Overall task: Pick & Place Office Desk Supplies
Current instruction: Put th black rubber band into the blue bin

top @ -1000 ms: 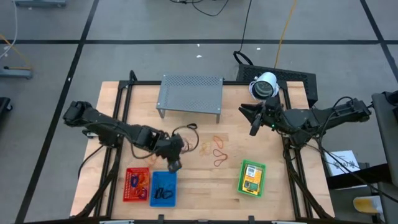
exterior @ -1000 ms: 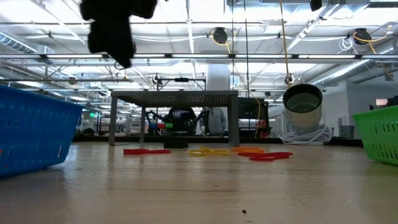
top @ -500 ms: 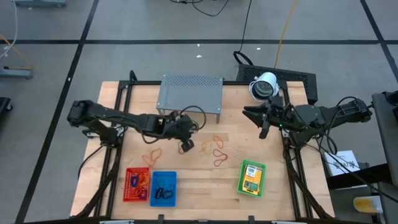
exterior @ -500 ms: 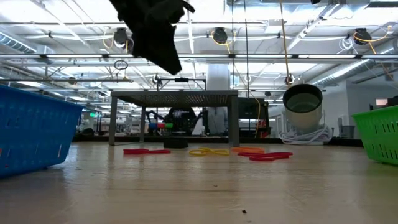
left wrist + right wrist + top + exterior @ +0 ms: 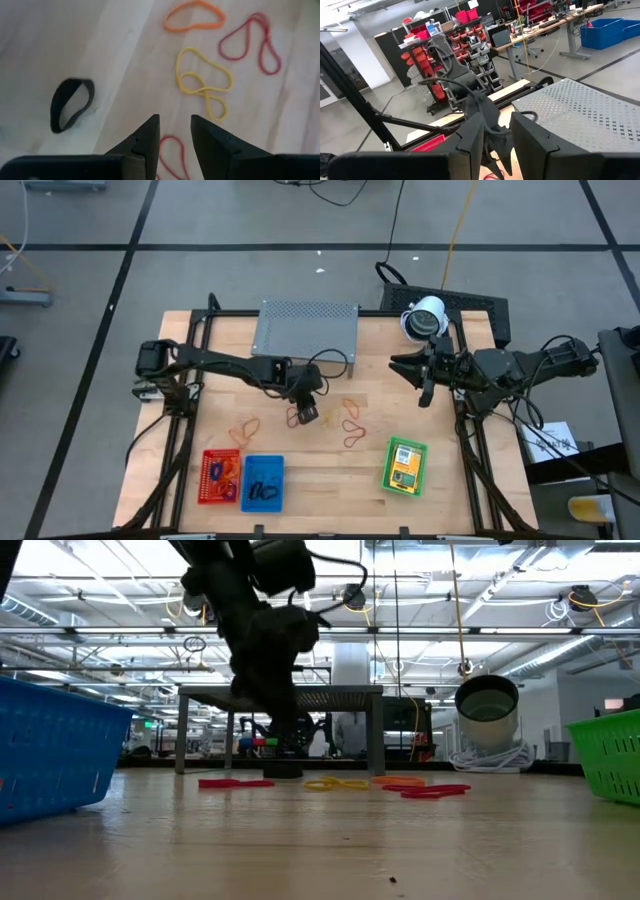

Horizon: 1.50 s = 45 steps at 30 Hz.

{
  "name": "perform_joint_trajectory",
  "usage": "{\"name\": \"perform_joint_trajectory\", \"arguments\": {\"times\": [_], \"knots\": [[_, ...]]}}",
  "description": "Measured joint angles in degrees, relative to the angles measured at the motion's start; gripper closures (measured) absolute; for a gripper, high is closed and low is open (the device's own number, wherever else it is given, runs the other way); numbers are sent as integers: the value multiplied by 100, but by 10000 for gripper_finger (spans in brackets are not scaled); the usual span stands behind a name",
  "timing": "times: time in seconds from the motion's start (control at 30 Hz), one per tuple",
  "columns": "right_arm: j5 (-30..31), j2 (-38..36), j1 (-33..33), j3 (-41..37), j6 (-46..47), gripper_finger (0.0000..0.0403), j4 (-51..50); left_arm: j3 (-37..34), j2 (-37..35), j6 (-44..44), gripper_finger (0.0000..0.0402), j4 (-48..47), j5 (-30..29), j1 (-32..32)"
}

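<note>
Several rubber-band loops lie flat on the wooden table: yellow (image 5: 202, 82), orange (image 5: 195, 15), red (image 5: 252, 42) and black (image 5: 72, 102). In the high view they cluster mid-table around the yellow one (image 5: 330, 416). One more orange loop (image 5: 245, 425) lies apart to the left. My left gripper (image 5: 305, 414) (image 5: 175, 131) hangs open over the cluster, fingers pointing down. Another red loop (image 5: 172, 155) lies just below its gap. My right gripper (image 5: 425, 385) (image 5: 495, 131) waits open over the table's right side, holding nothing.
The red basket (image 5: 220, 477) and the blue basket (image 5: 262, 482) sit at the near left, with small items inside. The green basket (image 5: 405, 465) at the near right holds a yellow-orange packet. The grey perforated shelf (image 5: 305, 330) stands at the far edge, a round white object (image 5: 425, 318) beside it.
My left gripper has swung from beside the blue basket toward the far right. It now hangs over the rubber-band cluster and has come lower in the low view. The loops have stayed where they were.
</note>
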Motion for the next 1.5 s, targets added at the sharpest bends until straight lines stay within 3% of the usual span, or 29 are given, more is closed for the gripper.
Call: {"name": "perform_joint_trajectory", "arguments": {"times": [0.2,0.33,0.53,0.7,0.97,1.5], "knots": [[0,0,0,0,9,314,-2,0,213,-14,274,7,33,112],[0,0,0,0,6,314,-2,0,208,-177,234,13,32,154],[0,0,0,0,-5,314,-2,2,208,-11,161,29,-548,124],[0,0,0,0,7,314,-2,2,208,564,131,55,-1199,21],[0,0,0,0,12,314,0,2,208,914,136,130,-1286,75],[-5,2,0,0,74,314,61,9,329,820,151,150,-1113,278]]}}
